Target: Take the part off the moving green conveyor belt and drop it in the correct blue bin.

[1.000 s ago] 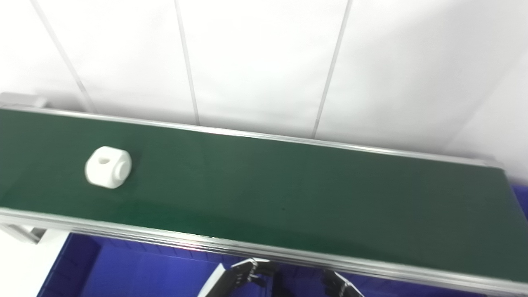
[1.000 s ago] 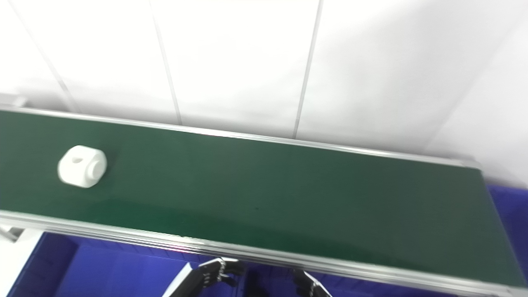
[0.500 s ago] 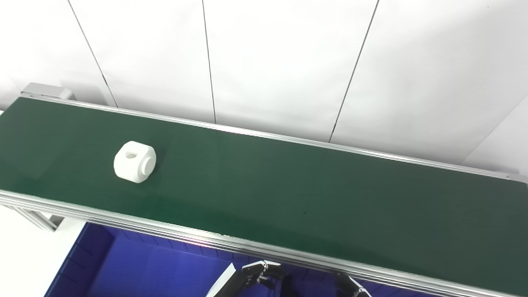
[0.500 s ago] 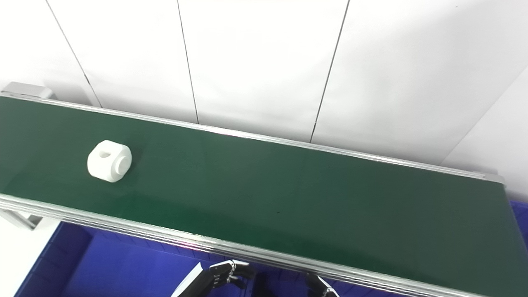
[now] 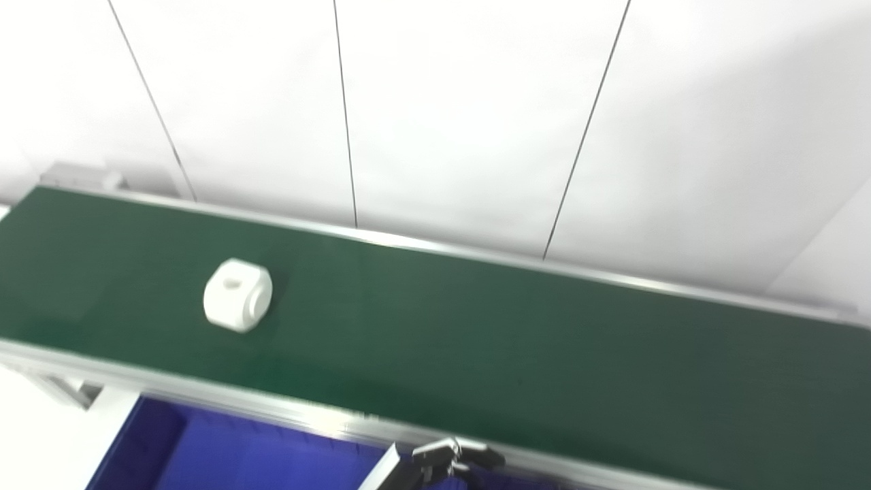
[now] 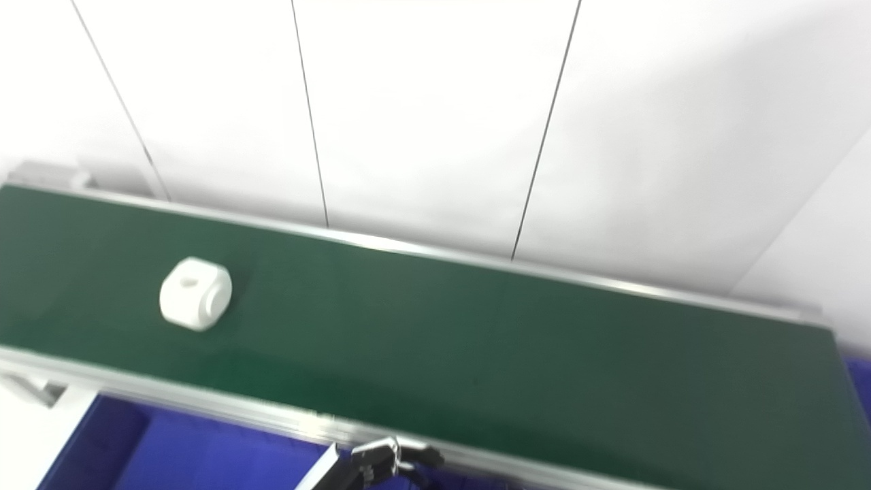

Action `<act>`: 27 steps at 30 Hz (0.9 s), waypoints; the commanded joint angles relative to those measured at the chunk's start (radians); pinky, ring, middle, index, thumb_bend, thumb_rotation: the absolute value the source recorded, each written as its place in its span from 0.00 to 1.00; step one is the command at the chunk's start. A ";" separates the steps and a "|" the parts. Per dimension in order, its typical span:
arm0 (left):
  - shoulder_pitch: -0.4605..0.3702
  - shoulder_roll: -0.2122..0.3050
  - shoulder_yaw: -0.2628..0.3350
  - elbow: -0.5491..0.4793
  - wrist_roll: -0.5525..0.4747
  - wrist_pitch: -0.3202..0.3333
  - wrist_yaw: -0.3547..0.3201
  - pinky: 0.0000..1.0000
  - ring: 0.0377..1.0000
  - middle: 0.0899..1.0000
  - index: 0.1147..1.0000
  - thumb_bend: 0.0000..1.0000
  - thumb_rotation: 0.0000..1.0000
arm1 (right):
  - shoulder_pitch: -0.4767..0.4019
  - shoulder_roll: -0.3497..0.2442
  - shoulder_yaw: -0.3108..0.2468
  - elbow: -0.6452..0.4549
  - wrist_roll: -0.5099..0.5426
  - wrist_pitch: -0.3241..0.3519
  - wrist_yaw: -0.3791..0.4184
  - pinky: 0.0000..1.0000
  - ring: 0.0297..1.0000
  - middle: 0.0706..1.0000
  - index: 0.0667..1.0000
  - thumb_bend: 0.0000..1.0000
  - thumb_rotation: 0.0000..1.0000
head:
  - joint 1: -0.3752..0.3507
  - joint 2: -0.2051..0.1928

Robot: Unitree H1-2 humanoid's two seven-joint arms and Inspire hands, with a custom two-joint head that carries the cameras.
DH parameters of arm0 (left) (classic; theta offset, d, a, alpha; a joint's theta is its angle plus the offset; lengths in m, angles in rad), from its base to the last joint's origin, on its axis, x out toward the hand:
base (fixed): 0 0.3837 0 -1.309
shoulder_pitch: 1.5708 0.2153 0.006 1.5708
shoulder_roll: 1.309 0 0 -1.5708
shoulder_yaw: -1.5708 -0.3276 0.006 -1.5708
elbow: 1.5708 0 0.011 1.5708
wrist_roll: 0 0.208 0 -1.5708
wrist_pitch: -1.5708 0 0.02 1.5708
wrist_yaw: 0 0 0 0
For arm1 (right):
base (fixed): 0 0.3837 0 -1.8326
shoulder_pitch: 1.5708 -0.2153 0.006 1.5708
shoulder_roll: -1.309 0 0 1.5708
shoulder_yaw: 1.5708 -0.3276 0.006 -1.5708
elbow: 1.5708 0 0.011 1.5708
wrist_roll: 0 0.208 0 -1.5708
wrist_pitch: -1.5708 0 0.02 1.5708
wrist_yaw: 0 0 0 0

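A white cylindrical part [image 5: 237, 295] with a hole in its side lies on the left stretch of the green conveyor belt [image 5: 517, 354]. My left hand [image 5: 446, 460] shows only its black-and-white fingers and part of its white shell at the bottom edge, below the belt's near rail and over the blue bin [image 5: 224, 456]. Its fingers are partly shut and hold nothing. It is well to the right of the part and nearer to me. My right hand is out of the picture.
The belt's aluminium near rail [image 5: 286, 408] separates the hand from the belt surface. A white panelled wall [image 5: 463, 122] rises behind the belt. A sliver of a second blue bin [image 6: 859, 381] shows past the belt's right end.
The camera has shifted, so the whole picture moved. The part has ridden a little to the right along the belt. The right hand's fingertips have dropped out of view.
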 commanded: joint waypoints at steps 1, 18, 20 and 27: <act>-0.011 -0.010 0.010 -0.056 0.020 -0.034 0.019 0.66 0.74 0.72 0.65 0.91 0.73 | -0.001 0.004 0.006 -0.021 0.000 -0.041 -0.004 0.92 0.93 0.91 0.86 0.92 0.92 | -0.002 -0.001; -0.141 -0.043 0.238 -0.083 0.190 -0.033 0.134 0.69 0.78 0.75 0.65 0.92 0.60 | -0.002 0.010 0.015 -0.018 0.013 -0.041 -0.005 0.97 0.95 0.92 0.86 0.95 0.91 | -0.005 -0.009; -0.158 -0.050 0.267 -0.071 0.229 -0.034 0.159 0.67 0.77 0.75 0.66 0.94 0.61 | -0.005 0.011 0.011 -0.017 0.017 -0.041 0.002 0.97 0.95 0.91 0.86 0.93 0.91 | -0.004 -0.008; -0.216 -0.062 0.355 -0.006 0.384 -0.033 0.252 0.77 0.81 0.79 0.69 0.98 0.57 | -0.007 0.018 -0.004 -0.010 0.021 -0.041 0.020 0.98 0.95 0.91 0.86 0.93 0.91 | -0.003 -0.005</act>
